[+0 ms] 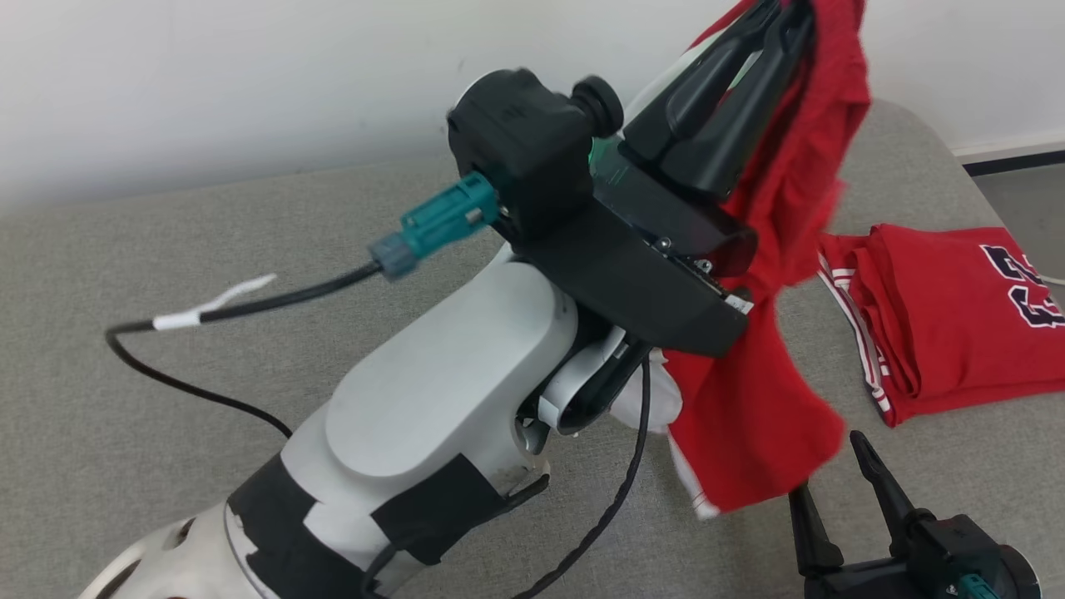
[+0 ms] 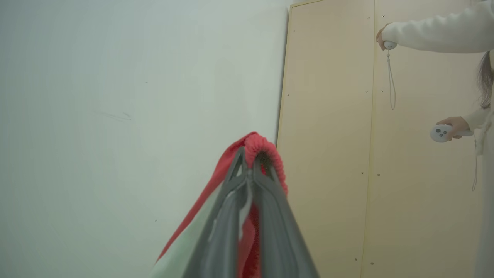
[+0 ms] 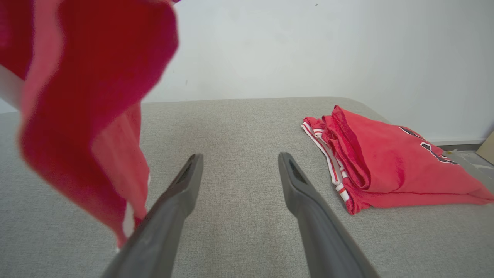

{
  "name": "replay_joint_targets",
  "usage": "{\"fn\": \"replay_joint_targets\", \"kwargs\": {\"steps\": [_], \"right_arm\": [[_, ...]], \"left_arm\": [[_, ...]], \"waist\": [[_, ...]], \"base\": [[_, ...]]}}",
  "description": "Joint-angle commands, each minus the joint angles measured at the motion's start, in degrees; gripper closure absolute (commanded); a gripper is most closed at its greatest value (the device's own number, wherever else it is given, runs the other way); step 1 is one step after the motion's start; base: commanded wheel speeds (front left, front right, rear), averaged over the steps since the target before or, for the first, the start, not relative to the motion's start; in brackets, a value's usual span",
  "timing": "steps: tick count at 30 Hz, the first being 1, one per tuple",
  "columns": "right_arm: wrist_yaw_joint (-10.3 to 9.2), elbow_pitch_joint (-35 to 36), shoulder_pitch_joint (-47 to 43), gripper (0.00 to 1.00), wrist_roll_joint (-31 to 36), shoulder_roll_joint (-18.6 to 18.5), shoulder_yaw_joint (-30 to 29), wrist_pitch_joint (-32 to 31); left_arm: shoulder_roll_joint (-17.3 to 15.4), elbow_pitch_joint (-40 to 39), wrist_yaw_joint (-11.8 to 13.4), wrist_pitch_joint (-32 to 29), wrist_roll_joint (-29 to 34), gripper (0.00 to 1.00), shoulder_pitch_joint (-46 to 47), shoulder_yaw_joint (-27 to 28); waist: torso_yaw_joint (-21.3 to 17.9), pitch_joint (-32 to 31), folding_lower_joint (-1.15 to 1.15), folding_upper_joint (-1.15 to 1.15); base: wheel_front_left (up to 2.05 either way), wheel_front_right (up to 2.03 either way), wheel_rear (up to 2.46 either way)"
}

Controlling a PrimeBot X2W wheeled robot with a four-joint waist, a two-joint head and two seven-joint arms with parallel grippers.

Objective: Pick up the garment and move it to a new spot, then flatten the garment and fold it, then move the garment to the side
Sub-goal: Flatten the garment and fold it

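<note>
Bright, even, diffuse light; shadows faint; hanging garment (image 3: 77,96) motion-blurred; left wrist view hazy, washed out.

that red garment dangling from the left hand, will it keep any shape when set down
Probably very floppy: the red cloth garment hangs in loose folds from one pinched spot in the shut left hand. It looks thin, so likely light. It will probably crumple on the grey fabric surface, so spreading may need the open right hand.

The garment (image 1: 749,399) hangs from the left claw (image 2: 250,156) above the desk (image 1: 166,333). A folded jersey (image 1: 948,324) lies on the desk to its right; the right claw (image 1: 826,464) sits before the garment.
</note>
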State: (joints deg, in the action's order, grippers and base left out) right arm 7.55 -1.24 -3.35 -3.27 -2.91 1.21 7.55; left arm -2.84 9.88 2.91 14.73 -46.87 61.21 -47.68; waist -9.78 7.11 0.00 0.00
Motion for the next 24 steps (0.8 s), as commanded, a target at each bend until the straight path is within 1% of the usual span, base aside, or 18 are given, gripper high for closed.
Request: {"fn": "replay_joint_targets", "kwargs": {"steps": [1, 3, 4, 5, 6, 9, 13, 15, 18, 19, 20, 21, 24], "right_arm": [[-0.15, 0.20, 0.13, 0.00, -0.32, 0.04, -0.03, -0.33], [-0.15, 0.27, 0.25, 0.00, -0.69, 0.04, 0.29, -0.32], [-0.15, 0.31, 0.32, 0.00, -0.87, 0.03, 0.32, -0.34], [-0.15, 0.33, 0.50, 0.00, -1.34, 0.02, 0.44, -0.24], [-0.15, 0.33, 0.50, 0.00, -1.34, 0.02, 0.44, -0.24], [-0.15, 0.10, 0.73, 0.00, -1.74, 0.05, 1.05, -0.35], [-0.15, 0.03, 0.83, 0.00, -2.03, 0.04, 1.37, -0.64], [-0.15, 0.02, 1.00, 0.00, -2.16, 0.02, 1.73, -0.81], [-0.15, 0.01, 1.35, 0.00, -2.38, 0.02, 2.13, -0.70], [-0.15, 0.04, 1.57, 0.00, -2.47, 0.02, 2.32, -0.71], [-0.15, 0.06, 1.79, 0.00, -2.47, 0.03, 2.60, -0.72], [-0.15, 0.03, 1.97, 0.00, -2.35, 0.03, 2.76, -0.70], [-0.15, -0.03, 2.20, 0.00, -2.53, 0.03, 3.06, -0.74]], "left_arm": [[-0.14, -1.25, -0.34, 0.42, -2.26, 1.00, 0.80, 0.72], [-0.11, -2.99, -0.46, 0.45, -4.37, 1.00, 0.11, 2.24], [-0.11, -2.63, -0.10, 0.40, -5.25, 1.00, -1.18, 2.49], [-0.16, -0.66, 0.61, 0.42, -5.32, 1.00, -2.99, 3.32], [-0.16, -0.66, 0.61, 0.42, -5.32, 1.00, -2.99, 3.32], [-0.23, 6.19, 2.22, 0.44, -4.18, 1.00, -6.01, 3.98], [-2.39, 18.53, 4.78, 0.46, -2.68, 1.00, -9.67, 3.82], [-3.27, 24.06, 5.26, 0.46, -2.03, 1.00, -10.88, 3.47], [-4.38, 30.19, 5.67, 0.46, -1.21, 1.00, -11.39, 4.76], [-4.75, 31.76, 5.81, 0.46, -0.61, 0.84, -11.47, 5.31], [-5.11, 33.45, 6.11, 0.45, -0.26, 0.30, -11.82, 5.70], [-5.28, 35.22, 6.32, 0.45, -0.64, 0.00, -12.20, 6.49], [-6.04, 38.08, 6.58, 0.46, -0.16, 0.00, -12.09, 8.79]], "waist": [[0.44, 0.07, 0.00, 0.00], [0.72, 0.16, 0.00, 0.00], [0.98, 0.18, 0.00, 0.00], [1.48, 0.25, 0.00, 0.00], [1.48, 0.25, 0.00, 0.00], [2.04, 0.27, 0.00, 0.00], [2.64, 0.45, 0.00, 0.00], [2.71, 0.63, 0.00, 0.00], [2.72, 1.02, 0.00, 0.00], [2.66, 1.16, 0.00, 0.00], [2.53, 1.32, 0.00, 0.00], [2.44, 1.44, 0.00, 0.00], [2.36, 1.77, 0.00, 0.00]], "base": [[0.00, 0.00, 0.00], [0.00, 0.00, 0.00], [0.00, 0.00, 0.00], [0.00, 0.00, 0.00], [0.00, 0.00, 0.00], [0.00, 0.00, 0.00], [0.00, 0.00, 0.00], [0.00, 0.00, 0.00], [0.00, 0.00, 0.00], [0.00, 0.00, 0.00], [0.00, 0.00, 0.00], [0.00, 0.00, 0.00], [0.00, 0.00, 0.00]]}}
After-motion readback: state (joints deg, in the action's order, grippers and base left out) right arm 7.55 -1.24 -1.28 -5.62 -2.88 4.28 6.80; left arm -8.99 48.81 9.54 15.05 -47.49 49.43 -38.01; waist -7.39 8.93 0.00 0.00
